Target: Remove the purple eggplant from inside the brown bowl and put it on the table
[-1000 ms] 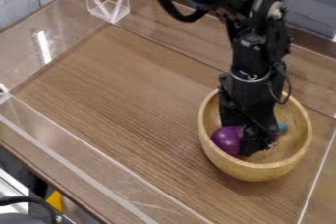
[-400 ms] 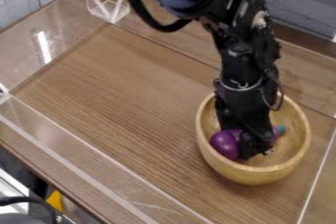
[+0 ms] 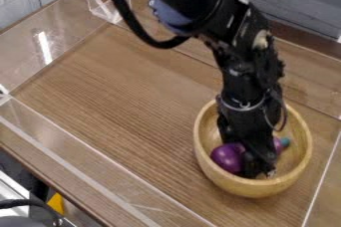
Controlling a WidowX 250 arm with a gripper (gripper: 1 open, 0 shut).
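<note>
Camera view, over the shoulder: finds the gripper [image 3: 250,152] pointing straight down, sunk deep inside the brown bowl [image 3: 298,159]. Shows the purple eggplant [image 3: 226,156] low in the bowl's near-left part, touching or partly hidden behind the dark fingers. Cannot tell whether the fingers are clamped on it or only standing beside it, since the black body hides the tips.

Compared with a second ago: sits a little lower and nearer the camera, gripper and eggplant together. Appears to have carried the bowl along too, as its rim now lies slightly closer to the near edge of the table [image 3: 120,92]. Leans further over, with the upper arm swung more across the frame. Shows no lift at all; keeps the eggplant down against the bowl's inside, not above the rim.

Reads, as a judgement, as the grasping step rather than the carrying one: still inside the bowl, nothing set on the wood yet. Suggests a drag rather than a clean pick, with the bowl sliding instead of staying put. Calls next for a straight rise clear of the thick rim, then a move out over bare tabletop. Risks tipping or towing the bowl, or losing the glossy eggplant, if the hold is only partial.
</note>
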